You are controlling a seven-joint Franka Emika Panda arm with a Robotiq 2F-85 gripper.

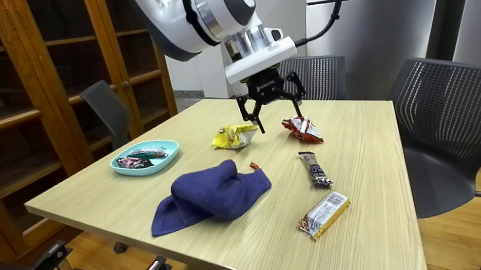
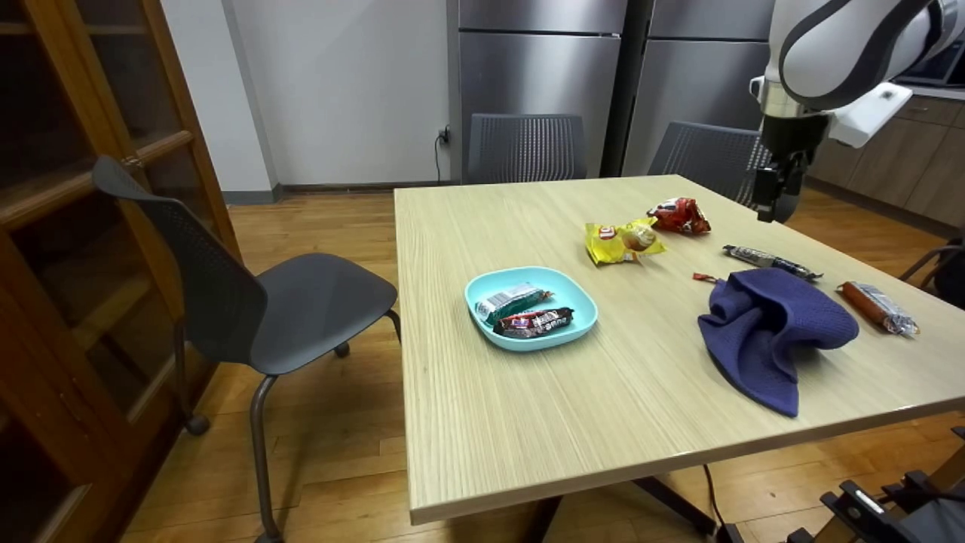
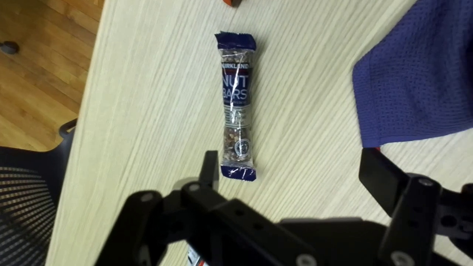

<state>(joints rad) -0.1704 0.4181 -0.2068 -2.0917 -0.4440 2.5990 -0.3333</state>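
Nut bar (image 3: pixel 238 107), in a clear wrapper with dark-blue ends, is found lying flat on the bench (image 3: pixel 303 111), below and ahead of the hand (image 3: pixel 290 162) as shown in the wrist view. Its long axis is pointed away from the hand, set nearly square to the line by which the two fingertips (image 3: pixel 210 166) are joined. It is not centred on the gap: it is placed toward the fingertip at the left of that view, and its near end is shown just beside that tip. The hand is spread wide and nothing is gripped; wood grain and the nut bar's near end are seen between the fingertips. In an exterior view the hand (image 2: pixel 766 215) is shown raised over the bench, so contact with the nut bar is judged unlikely.

Ahead of the hand, toward its other fingertip, a crumpled purple cloth (image 1: pixel 218 193) is heaped; past the nut bar's far end, a thicker wrapped bar (image 1: pixel 325 214) is set. Behind the fingertips, a red-and-white packet (image 2: pixel 681 216) is placed. Farther from the hand, a yellow packet (image 2: pixel 622 241) is met, then a pale-blue tray (image 2: pixel 569 292), in which a green-wrapped snack (image 2: pixel 513 303) and a dark-wrapped snack (image 2: pixel 534 323) are held.
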